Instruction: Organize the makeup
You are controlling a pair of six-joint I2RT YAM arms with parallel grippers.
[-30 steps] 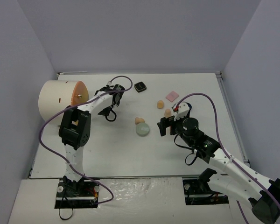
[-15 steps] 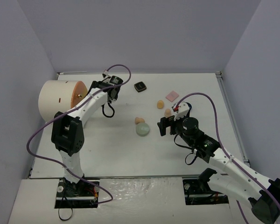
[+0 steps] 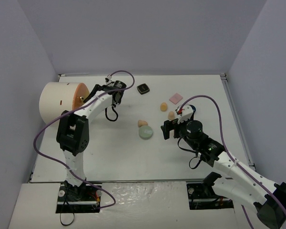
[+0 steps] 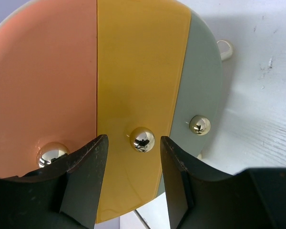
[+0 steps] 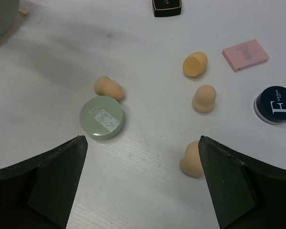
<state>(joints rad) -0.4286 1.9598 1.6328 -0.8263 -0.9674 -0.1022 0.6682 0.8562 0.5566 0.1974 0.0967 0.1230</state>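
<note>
Left pincer [image 4: 133, 149] half-spread, straddling the middle gold knob [image 4: 142, 138] on the yellow drawer front [image 4: 138, 62], not yet pinching. Risk as I judge it: closing off-centre, I slip off the round knob. Makeup, including the green disc [image 5: 102, 118] and a peach sponge [image 5: 108, 88], lies loose on the tabletop [image 5: 133, 191] under my wide-spread right pincer [image 5: 143, 141].

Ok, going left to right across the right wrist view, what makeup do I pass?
In order: pale green disc → black square compact → pink square pad → dark round compact. The sponges overlap these or each other sideways, so I left them out.
</note>
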